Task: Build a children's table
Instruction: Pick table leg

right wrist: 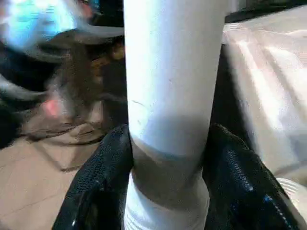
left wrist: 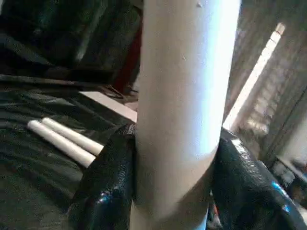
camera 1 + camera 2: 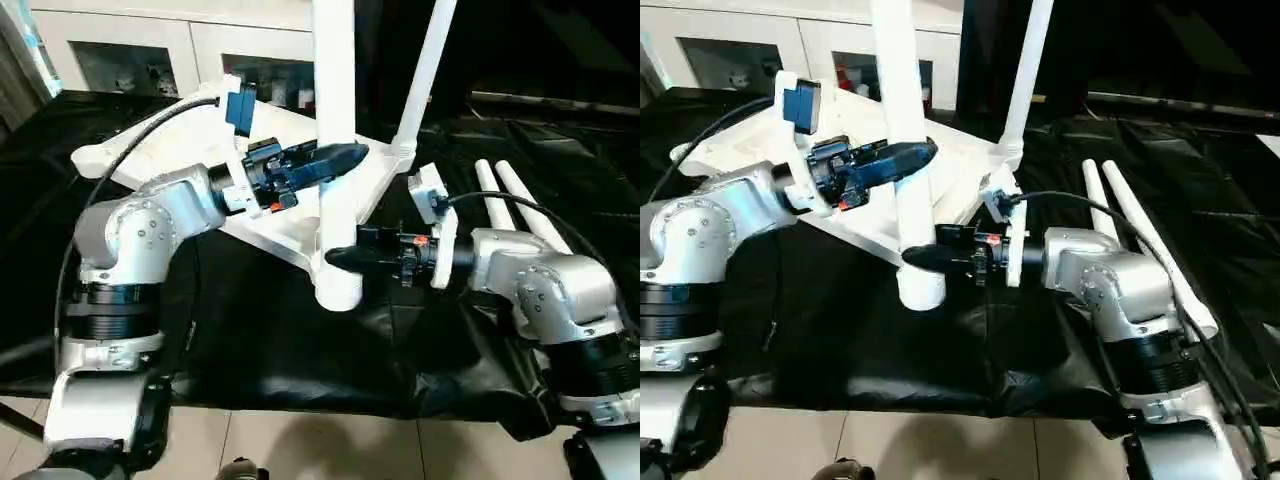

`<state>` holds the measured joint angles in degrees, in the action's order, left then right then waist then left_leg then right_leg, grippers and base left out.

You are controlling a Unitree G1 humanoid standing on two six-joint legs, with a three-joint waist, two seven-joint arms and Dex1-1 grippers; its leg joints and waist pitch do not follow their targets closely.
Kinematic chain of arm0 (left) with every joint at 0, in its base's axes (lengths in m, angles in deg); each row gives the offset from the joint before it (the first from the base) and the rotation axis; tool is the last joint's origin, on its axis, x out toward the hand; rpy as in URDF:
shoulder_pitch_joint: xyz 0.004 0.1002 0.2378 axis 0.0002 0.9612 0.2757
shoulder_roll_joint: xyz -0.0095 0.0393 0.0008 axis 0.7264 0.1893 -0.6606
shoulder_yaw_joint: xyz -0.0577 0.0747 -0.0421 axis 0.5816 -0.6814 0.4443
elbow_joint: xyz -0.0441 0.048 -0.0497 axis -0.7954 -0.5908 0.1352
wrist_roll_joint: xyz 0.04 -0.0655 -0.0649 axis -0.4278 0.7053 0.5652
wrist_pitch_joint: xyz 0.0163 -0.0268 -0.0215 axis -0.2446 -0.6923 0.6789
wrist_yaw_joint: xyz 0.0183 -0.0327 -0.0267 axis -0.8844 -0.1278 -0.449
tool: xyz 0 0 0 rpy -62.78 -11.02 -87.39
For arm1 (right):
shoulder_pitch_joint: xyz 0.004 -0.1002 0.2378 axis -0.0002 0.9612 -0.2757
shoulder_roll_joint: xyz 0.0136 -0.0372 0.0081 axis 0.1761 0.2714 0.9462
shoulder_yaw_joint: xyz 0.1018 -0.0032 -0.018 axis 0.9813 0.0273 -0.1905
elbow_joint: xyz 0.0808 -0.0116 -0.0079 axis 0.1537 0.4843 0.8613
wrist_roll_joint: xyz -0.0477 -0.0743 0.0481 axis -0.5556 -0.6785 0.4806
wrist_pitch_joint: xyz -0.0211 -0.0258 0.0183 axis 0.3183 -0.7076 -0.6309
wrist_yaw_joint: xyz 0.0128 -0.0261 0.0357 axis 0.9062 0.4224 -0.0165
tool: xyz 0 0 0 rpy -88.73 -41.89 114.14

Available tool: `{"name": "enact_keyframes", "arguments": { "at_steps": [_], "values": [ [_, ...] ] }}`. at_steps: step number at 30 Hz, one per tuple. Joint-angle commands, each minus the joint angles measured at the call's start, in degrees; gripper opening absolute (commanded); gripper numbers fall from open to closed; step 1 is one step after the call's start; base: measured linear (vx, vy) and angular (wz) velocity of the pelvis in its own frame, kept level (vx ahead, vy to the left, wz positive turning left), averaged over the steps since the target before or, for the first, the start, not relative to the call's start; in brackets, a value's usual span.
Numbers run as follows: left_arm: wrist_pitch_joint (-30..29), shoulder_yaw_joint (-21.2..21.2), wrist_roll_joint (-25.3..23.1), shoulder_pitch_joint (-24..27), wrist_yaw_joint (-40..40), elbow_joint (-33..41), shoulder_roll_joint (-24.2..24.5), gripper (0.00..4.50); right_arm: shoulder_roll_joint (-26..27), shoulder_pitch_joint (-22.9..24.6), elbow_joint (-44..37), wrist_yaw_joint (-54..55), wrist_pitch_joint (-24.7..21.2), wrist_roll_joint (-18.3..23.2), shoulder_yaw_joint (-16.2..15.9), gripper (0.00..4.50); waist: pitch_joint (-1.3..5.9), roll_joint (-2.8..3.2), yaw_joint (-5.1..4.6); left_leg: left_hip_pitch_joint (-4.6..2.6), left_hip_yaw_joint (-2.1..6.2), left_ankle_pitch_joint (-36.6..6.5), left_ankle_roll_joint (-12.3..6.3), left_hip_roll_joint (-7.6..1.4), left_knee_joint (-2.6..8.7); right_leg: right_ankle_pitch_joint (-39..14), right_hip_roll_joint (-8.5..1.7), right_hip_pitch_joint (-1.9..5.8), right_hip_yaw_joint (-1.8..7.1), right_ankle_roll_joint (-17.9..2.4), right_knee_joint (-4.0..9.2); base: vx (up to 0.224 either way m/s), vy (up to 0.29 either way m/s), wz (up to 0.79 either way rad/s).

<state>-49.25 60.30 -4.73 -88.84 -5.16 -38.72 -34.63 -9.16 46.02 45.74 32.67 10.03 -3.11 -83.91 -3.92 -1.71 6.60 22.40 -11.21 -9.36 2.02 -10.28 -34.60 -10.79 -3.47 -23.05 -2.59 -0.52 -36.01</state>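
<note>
Leg (image 3: 335, 120) stood upright between my grippers, left gripper (image 3: 335, 160) clamped above right gripper (image 3: 335, 258), just over the socket (image 3: 338, 290). Judged light, stiff, slick; grip low, near threads.

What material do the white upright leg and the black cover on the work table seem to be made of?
Upright leg: probably plastic, smooth and semi-matte white, with a soft even sheen and no grain. Black cover: likely thin plastic sheet or coated cloth, since it wrinkles and gives glossy highlights.

Smooth white plastic leg (image 3: 334, 150)
</note>
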Motion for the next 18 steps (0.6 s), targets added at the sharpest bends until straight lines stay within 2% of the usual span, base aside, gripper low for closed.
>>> {"name": "enact_keyframes", "arguments": {
  "at_steps": [1,2,3,7,9,13,14,18],
  "values": [
    [1.29,0.04,-1.87,-1.45,-4.50,-0.58,-1.15,2.67,1.76,-0.77,4.17,9.58,3.62,-7.23,-0.31,1.90,4.53,-0.34,0.00,-1.47,1.29,-8.07,1.51,-2.58,3.52,-10.67,-4.64,2.63,2.48,-10.93,4.28,0.000,0.000,0.00],
    [1.29,0.04,-1.87,-1.45,-4.50,-0.58,-1.15,2.77,1.76,-0.77,4.17,9.58,3.62,-7.23,-0.31,1.90,4.51,-0.50,-0.13,-1.29,1.39,-8.08,1.89,-2.58,3.61,-11.08,-4.70,2.65,2.48,-10.45,4.24,0.000,0.000,0.00],
    [3.03,-0.70,-3.99,-0.82,-6.47,-0.41,-1.59,2.77,2.62,-0.87,4.81,12.22,5.52,-9.24,-0.92,1.90,4.56,-0.40,-0.18,-1.37,1.50,-7.92,2.25,-2.77,3.75,-11.13,-4.75,2.68,2.50,-9.97,4.22,0.000,0.000,0.00],
    [7.09,-1.88,-9.63,0.69,-14.84,-0.57,-4.52,3.04,6.27,-1.03,5.40,19.60,7.46,-11.80,-1.04,1.90,4.60,-0.42,-0.26,-1.43,1.44,-7.58,2.23,-2.75,3.74,-9.06,-4.66,2.77,2.57,-9.80,4.11,0.000,0.000,0.00],
    [8.11,-1.99,-10.55,1.57,-17.93,-0.70,-6.26,3.06,7.76,-1.10,5.39,23.11,9.58,-14.73,-2.56,1.90,4.63,-0.50,-0.26,-1.33,1.37,-6.90,2.03,-2.69,3.68,-7.57,-4.60,2.74,2.60,-9.93,3.98,0.000,0.000,0.00],
    [9.21,-1.07,-11.63,2.02,-24.08,-0.65,-9.27,3.06,10.65,-1.14,6.20,28.05,10.80,-17.12,-2.40,1.90,4.58,-0.69,-0.34,-1.33,1.33,-7.76,1.80,-2.61,3.71,-7.99,-4.60,2.85,2.60,-9.86,4.13,0.000,0.000,0.00],
    [10.20,-1.00,-12.72,1.93,-25.79,-0.89,-9.85,2.78,11.10,-1.29,6.69,29.13,11.37,-17.98,-2.75,1.90,4.61,-0.61,-0.30,-1.38,1.38,-7.96,1.78,-2.70,3.74,-8.24,-4.62,2.83,2.60,-9.58,4.15,0.000,0.000,0.00],
    [11.54,-0.67,-13.33,2.02,-27.59,-1.26,-11.46,2.65,12.42,-1.38,6.97,30.49,11.97,-18.91,-3.51,1.90,4.52,-0.66,-0.38,-1.41,1.39,-8.75,1.85,-2.60,3.78,-9.07,-4.54,2.77,2.62,-8.56,4.29,0.000,0.000,0.00]
  ]
}}
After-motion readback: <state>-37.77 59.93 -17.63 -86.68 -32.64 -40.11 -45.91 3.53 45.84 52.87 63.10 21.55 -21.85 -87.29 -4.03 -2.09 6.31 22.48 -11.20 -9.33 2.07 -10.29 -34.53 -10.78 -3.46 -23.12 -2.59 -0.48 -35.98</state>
